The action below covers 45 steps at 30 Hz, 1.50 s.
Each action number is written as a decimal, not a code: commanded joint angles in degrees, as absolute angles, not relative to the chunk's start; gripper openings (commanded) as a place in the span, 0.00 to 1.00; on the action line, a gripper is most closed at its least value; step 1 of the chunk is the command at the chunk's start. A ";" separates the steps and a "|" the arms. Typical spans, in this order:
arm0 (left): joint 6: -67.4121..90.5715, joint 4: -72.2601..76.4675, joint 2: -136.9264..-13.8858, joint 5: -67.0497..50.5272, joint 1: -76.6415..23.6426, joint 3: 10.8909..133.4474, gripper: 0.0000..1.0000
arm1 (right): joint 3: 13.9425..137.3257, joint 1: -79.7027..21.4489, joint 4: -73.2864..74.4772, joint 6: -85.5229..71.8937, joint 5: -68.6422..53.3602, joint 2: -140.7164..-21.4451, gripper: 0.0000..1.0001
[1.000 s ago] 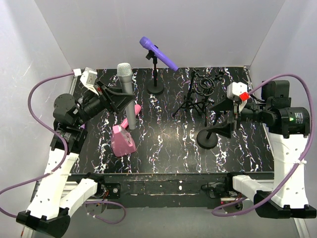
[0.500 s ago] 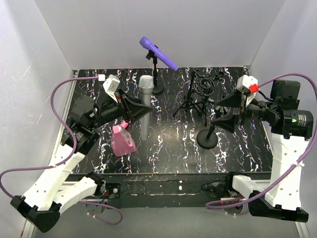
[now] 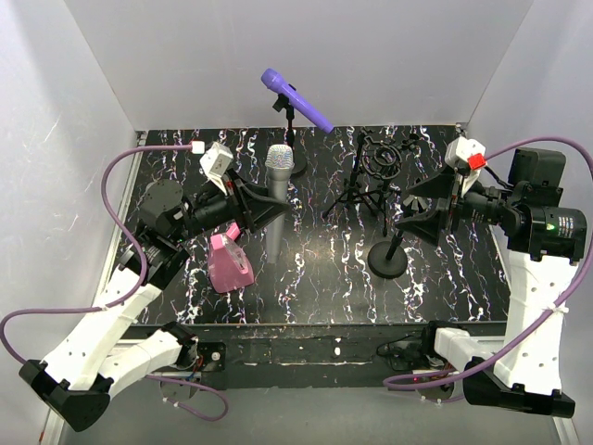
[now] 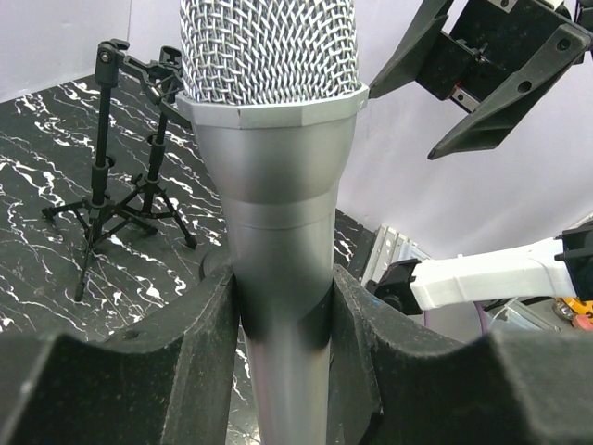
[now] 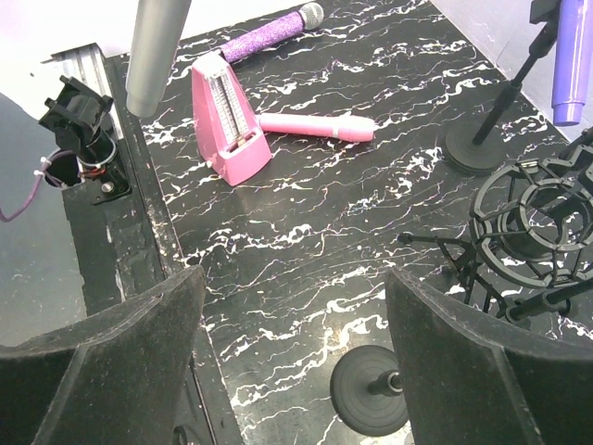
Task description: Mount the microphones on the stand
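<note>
Left tool (image 3: 258, 209): clenched on silver mic (image 3: 279, 185), held upright. Right tool (image 3: 422, 211): released, empty; bare stand (image 3: 387, 259) beneath it. Step: mic not yet mounted. Next: likely carry to stand.

The table (image 3: 306, 278) is black with thin white veins, like marble. The silver-grey mic (image 3: 277, 209) has a silver mesh head. The purple mic (image 3: 298, 100) is plain, the glittery mic (image 5: 269, 32) is purple too, and the pink mic (image 5: 315, 125) matches the pink block (image 5: 227, 116). The stands (image 3: 386, 260) are black, the arms (image 3: 102, 320) white.
</note>
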<state>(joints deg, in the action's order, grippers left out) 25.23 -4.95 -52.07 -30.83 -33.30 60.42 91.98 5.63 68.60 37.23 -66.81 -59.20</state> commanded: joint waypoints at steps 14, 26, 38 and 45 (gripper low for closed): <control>23.47 -6.06 -51.15 -31.38 -34.01 58.18 0.00 | 94.22 6.77 63.02 30.32 -61.96 -58.62 0.85; 23.29 -6.33 -50.80 -31.46 -34.01 57.75 0.00 | 92.64 7.38 58.28 25.05 -57.66 -58.18 0.85; 23.03 -6.41 -50.71 -31.73 -34.01 57.66 0.00 | 91.76 7.64 56.07 23.20 -56.16 -58.18 0.85; 22.94 -6.33 -50.71 -31.82 -34.01 57.57 0.00 | 91.76 7.56 54.76 23.29 -52.39 -57.83 0.86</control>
<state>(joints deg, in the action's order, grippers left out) 23.77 -6.87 -51.92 -31.05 -33.71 57.69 91.96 7.18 57.76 24.03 -55.09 -58.48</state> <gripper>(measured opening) 0.370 0.853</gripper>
